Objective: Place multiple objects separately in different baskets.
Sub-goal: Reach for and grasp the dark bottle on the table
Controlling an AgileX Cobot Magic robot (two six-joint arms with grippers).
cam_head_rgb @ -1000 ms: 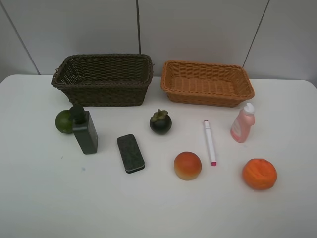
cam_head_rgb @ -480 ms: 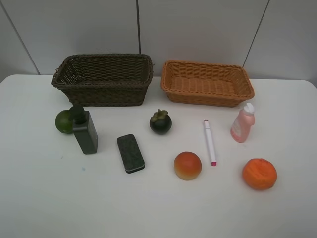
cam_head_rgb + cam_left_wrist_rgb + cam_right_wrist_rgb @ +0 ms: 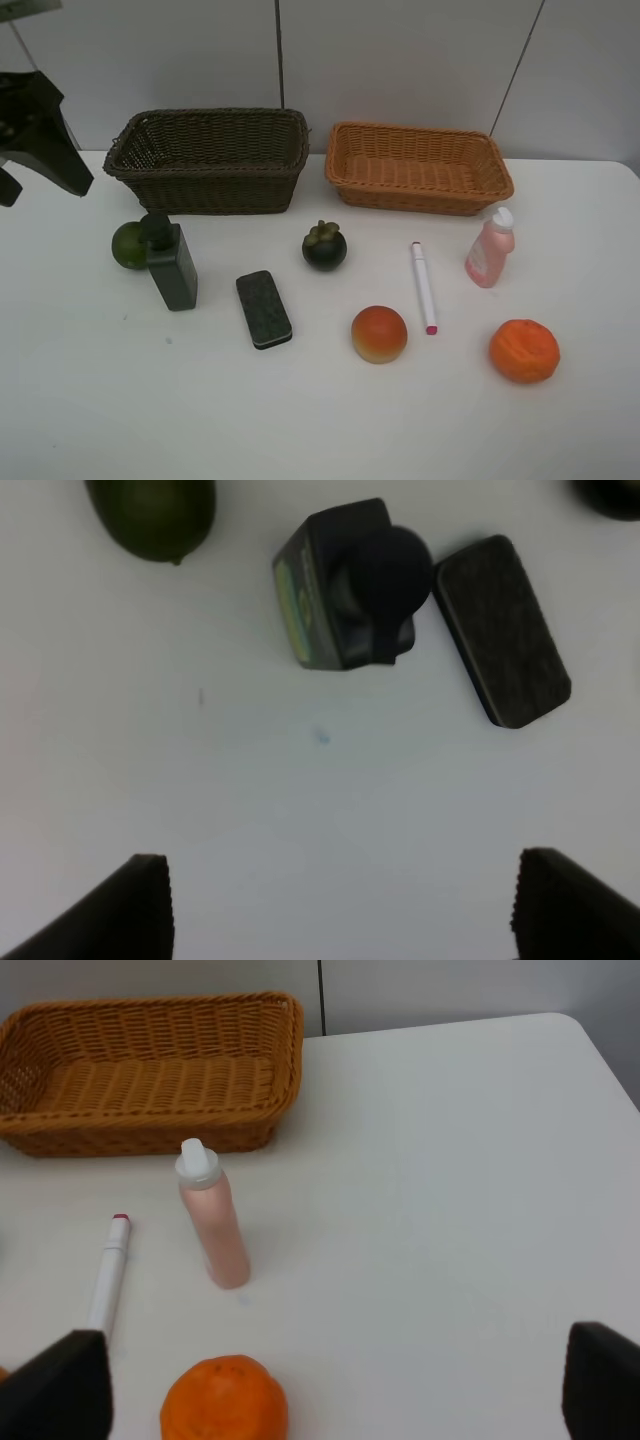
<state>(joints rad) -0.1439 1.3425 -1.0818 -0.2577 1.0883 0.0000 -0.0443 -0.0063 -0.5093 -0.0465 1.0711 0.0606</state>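
White table (image 3: 90, 400) carries everything; none of the objects is in a basket yet. Dark brown basket (image 3: 205, 190) at the far left, orange-tan basket (image 3: 420, 195) just beside it on the right, both bare inside as far as the high view shows.

Left end effector (image 3: 345, 905): tips wide apart, holding nothing, above the table near the pump bottle (image 3: 172, 265). Right end effector (image 3: 330, 1390): also spread wide and holding nothing, looking toward the pink bottle (image 3: 489, 250).

Step judged: first pick, left side.

Loose items:
- tangerine (image 3: 523, 350), peach (image 3: 379, 333), mangosteen (image 3: 325, 247), all well apart
- green fruit (image 3: 124, 245), behind the pump bottle; wrist view shows a gap
- eraser (image 3: 264, 309), flat, near the bottle
- marker (image 3: 424, 287), flat

Advice: take the upright pump bottle by its square body, not the pump head. Descend straight, because a sideways nudge would likely tip it or roll the green fruit. Keep the tips off the eraser.
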